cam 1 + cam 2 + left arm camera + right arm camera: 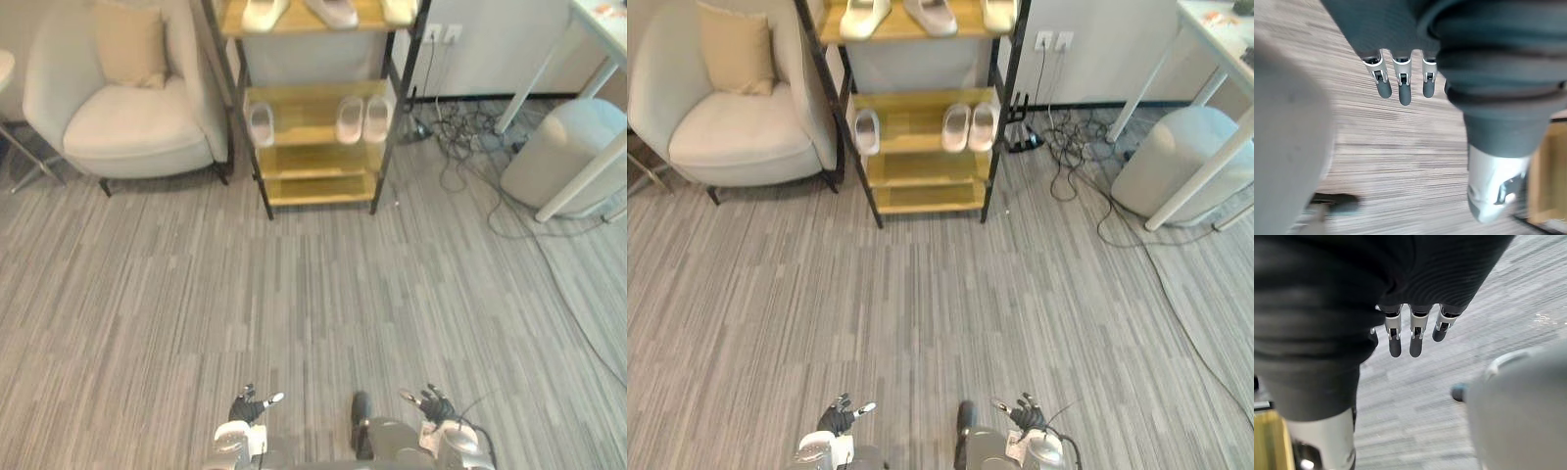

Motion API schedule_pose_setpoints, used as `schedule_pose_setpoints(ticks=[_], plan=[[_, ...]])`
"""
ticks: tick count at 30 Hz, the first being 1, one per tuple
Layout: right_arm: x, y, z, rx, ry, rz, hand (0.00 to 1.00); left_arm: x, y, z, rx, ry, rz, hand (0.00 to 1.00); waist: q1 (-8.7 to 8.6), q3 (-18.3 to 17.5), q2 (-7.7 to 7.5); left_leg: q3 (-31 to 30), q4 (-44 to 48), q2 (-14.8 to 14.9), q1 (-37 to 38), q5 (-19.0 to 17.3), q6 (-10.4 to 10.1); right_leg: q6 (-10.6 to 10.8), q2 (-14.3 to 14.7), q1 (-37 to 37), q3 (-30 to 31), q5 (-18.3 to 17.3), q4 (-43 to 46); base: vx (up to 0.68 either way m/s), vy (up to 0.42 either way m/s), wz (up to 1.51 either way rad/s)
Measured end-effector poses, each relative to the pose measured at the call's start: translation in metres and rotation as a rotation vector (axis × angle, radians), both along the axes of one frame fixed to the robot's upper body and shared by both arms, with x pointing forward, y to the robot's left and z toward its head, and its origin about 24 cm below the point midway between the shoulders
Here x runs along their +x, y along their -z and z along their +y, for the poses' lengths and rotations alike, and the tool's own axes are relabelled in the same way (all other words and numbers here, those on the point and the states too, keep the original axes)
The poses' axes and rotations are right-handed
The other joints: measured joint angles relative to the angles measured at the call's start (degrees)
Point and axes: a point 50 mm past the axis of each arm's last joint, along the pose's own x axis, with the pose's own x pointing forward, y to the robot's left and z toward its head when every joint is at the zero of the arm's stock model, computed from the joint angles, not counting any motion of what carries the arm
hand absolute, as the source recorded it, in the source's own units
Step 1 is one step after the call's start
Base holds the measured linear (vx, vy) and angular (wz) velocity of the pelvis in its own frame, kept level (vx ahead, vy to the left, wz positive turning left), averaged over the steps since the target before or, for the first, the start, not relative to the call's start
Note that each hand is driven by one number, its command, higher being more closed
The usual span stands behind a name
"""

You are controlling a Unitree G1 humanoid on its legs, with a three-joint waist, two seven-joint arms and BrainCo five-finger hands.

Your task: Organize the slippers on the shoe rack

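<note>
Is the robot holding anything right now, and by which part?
Nothing is held: left hand and right hand are open above the grey carpet; the pale slippers sit on the wooden shoe rack.

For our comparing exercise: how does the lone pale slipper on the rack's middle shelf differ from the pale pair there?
The lone pale slipper lies at the wooden middle shelf's left end, the pale slipper pair at its right. The lone slipper has none beside it; the pair lies side by side. Both lie flat.

Shoe rack ahead, slippers on its shelves, armchair to its left, pouf to its right
</note>
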Motion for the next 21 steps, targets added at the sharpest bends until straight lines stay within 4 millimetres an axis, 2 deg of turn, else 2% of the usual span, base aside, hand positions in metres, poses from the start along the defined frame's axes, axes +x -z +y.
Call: schedule_pose_setpoints(ticks=[2, 3, 4, 5, 6, 7, 8, 9, 10, 11, 12, 13, 14, 15, 16, 17, 18, 19, 20, 21], plan=[[0.002, 0.0, 0.004, 0.009, 0.0, -0.008, 0.0, 0.006, -0.003, -0.001, 0.004, 0.017, -0.028, 0.0, 0.14, -0.08, -0.59, 3.7, -6.86, -1.27, -3.69, -1.77, 0.49, 0.17, -0.56, 3.57, 0.46, -0.11, -3.51, 0.29, -0.057, -0.11], [0.004, -0.001, 0.004, 0.013, 0.004, -0.013, 0.0, 0.009, -0.004, -0.005, -0.002, 0.031, -0.038, 0.0, 0.19, -0.13, -0.48, 4.5, -15.31, -2.87, -5.46, -1.98, 0.35, 0.78, -0.85, 4.41, 0.77, -0.46, -4.34, 0.28, 0.031, -0.19], [0.005, -0.001, 0.004, 0.02, 0.013, -0.016, 0.0, 0.011, -0.005, -0.006, -0.004, 0.036, -0.041, 0.0, 0.57, -0.17, -0.28, 4.3, -24.49, -4.89, -6.3, -0.96, 1.12, 1.36, -1.24, 5.17, 1.38, -0.89, -5.21, 0.27, 0.068, -0.2], [0.007, -0.002, 0.005, 0.021, 0.013, -0.02, 0.0, 0.012, -0.005, -0.007, -0.004, 0.039, -0.042, 0.0, 0.88, -0.16, -0.29, 4.08, -28.92, -6.02, -6.61, 0.23, 1.5, 1.78, -1.63, 5.59, 1.59, -1.19, -5.44, 0.29, 0.133, -0.12], [0.006, -0.001, 0.004, 0.02, 0.013, -0.017, 0.0, 0.013, -0.005, -0.008, -0.004, 0.047, -0.042, 0.0, 1.06, -0.17, -0.27, 3.37, -36.89, -8.15, -6.67, 3.54, 1.8, 2.64, -2.24, 6.54, 1.69, -1.9, -5.97, 0.31, 0.177, -0.13], [0.002, 0.001, 0.002, 0.016, 0.014, 0.001, 0.0, 0.013, -0.005, -0.009, -0.003, 0.061, -0.042, 0.0, 1.82, -0.24, -0.21, 2.39, -40.87, -9.45, -5.49, 10.07, 2.27, 3.83, -2.65, 7.36, 2.66, -3.02, -5.9, 0.41, 0.218, -0.2], [-0.001, 0.002, 0.002, 0.016, 0.014, 0.012, 0.0, 0.012, -0.005, -0.009, -0.002, 0.061, -0.041, 0.0, 2.36, -0.37, -0.13, 2.49, -41.84, -9.75, -4.63, 12.8, 3.55, 4.39, -2.69, 7.7, 3.27, -3.71, -5.74, 0.36, 0.185, -0.22], [-0.002, 0.003, 0.002, 0.016, 0.015, 0.022, 0.0, 0.012, -0.005, -0.006, 0.005, 0.06, -0.042, 0.0, 2.64, -0.59, -0.32, 2.28, -41.04, -10.7, -4.39, 13.78, 5.86, 5.38, -3.53, 8.3, 3.69, -4.99, -5.25, 0.43, 0.208, -0.02], [-0.005, 0.005, 0.007, 0.028, 0.012, 0.029, 0.0, 0.013, -0.006, 0.0, 0.022, 0.061, -0.042, 0.0, 2.62, -0.9, -2.23, 2.67, -38.94, -12.18, -4.56, 10.83, 6.93, 6.55, -5.34, 7.86, 3.62, -7.63, -2.14, 0.34, 0.167, 0.06], [-0.006, 0.006, 0.011, 0.039, 0.01, 0.034, 0.0, 0.012, -0.005, 0.006, 0.036, 0.063, -0.034, 0.0, 2.71, -1.24, -3.26, 2.92, -37.76, -12.85, -4.36, 8.94, 7.05, 7.39, -6.25, 6.26, 3.9, -9.76, 2.39, 0.33, 0.156, 0.04], [-0.006, 0.006, 0.012, 0.042, 0.009, 0.035, 0.0, 0.01, -0.005, 0.008, 0.042, 0.062, -0.028, 0.0, 2.77, -1.47, -3.63, 3.13, -37.37, -13.09, -3.98, 7.97, 7.19, 7.95, -6.72, 4.98, 4.43, -10.73, 5.87, 0.26, 0.12, -0.16], [-0.004, 0.005, 0.013, 0.042, 0.003, 0.031, 0.0, 0.007, -0.003, 0.012, 0.051, 0.061, -0.004, 0.0, 2.87, -1.63, -3.79, 3.83, -37.4, -13.19, -2.31, 6.57, 7.43, 9.16, -7.41, 1.57, 5.55, -11.55, 14.98, 0.39, 0.215, -0.22], [-0.002, 0.004, 0.013, 0.038, -0.007, 0.023, 0.0, -0.001, 0.001, 0.018, 0.065, 0.065, 0.032, 0.0, 2.8, -1.75, -4.11, 4.14, -37.42, -13.68, 0.27, 4.77, 7.64, 11.7, -8.42, -3.97, 6.94, -10.98, 29.15, 0.41, 0.224, -0.17], [-0.002, 0.005, 0.014, 0.037, -0.011, 0.024, 0.0, -0.003, 0.001, 0.02, 0.072, 0.069, 0.043, 0.0, 2.61, -1.87, -4.34, 4.1, -37.41, -14.13, 1.65, 3.95, 7.79, 12.99, -8.94, -6.42, 7.41, -11.27, 35.68, 0.43, 0.193, 0.1], [-0.004, 0.005, 0.015, 0.04, -0.012, 0.029, 0.0, -0.004, 0.002, 0.021, 0.083, 0.09, 0.053, 0.0, 2.31, -2.25, -4.96, 3.63, -37.71, -15.02, 4.5, 2.56, 8.47, 12.25, -9.89, -9.39, 6.45, -12.49, 43.54, 0.31, 0.082, 0.22], [-0.004, 0.005, 0.015, 0.041, -0.012, 0.029, 0.0, -0.005, 0.002, 0.021, 0.084, 0.095, 0.055, 0.0, 2.25, -2.35, -5.11, 3.45, -37.87, -15.18, 5.19, 2.35, 8.58, 11.77, -10.15, -9.73, 5.9, -12.83, 44.23, 0.32, 0.06, 0.32], [-0.004, 0.006, 0.016, 0.042, -0.014, 0.03, 0.0, -0.005, 0.002, 0.021, 0.085, 0.098, 0.058, 0.0, 2.09, -2.45, -5.27, 3.13, -38.65, -15.3, 7.21, 1.92, 8.74, 10.29, -10.7, -10.25, 3.59, -13.92, 43.99, 0.51, 0.028, 0.32], [-0.002, 0.005, 0.015, 0.04, -0.02, 0.025, 0.0, -0.006, 0.003, 0.019, 0.081, 0.102, 0.061, 0.0, 1.63, -2.51, -5.0, 2.15, -41.68, -14.73, 10.67, 1.69, 8.83, 7.45, -9.8, -12.34, -0.74, -15.49, 38.17, 0.43, 0.015, 0.31], [-0.001, 0.004, 0.015, 0.039, -0.021, 0.02, 0.0, -0.006, 0.003, 0.018, 0.079, 0.102, 0.061, 0.0, 1.55, -2.47, -4.84, 2.0, -42.26, -14.51, 11.25, 1.71, 8.8, 7.11, -9.32, -12.98, -1.31, -15.61, 36.07, 0.62, -0.04, 0.31], [0.004, 0.002, 0.013, 0.032, -0.024, 0.006, 0.0, -0.005, 0.003, 0.015, 0.07, 0.104, 0.06, 0.0, 1.01, -2.04, -3.95, 1.08, -43.96, -13.36, 12.66, 1.7, 8.78, 6.33, -7.27, -14.94, -2.22, -15.13, 28.98, 0.28, -0.043, 0.22]])
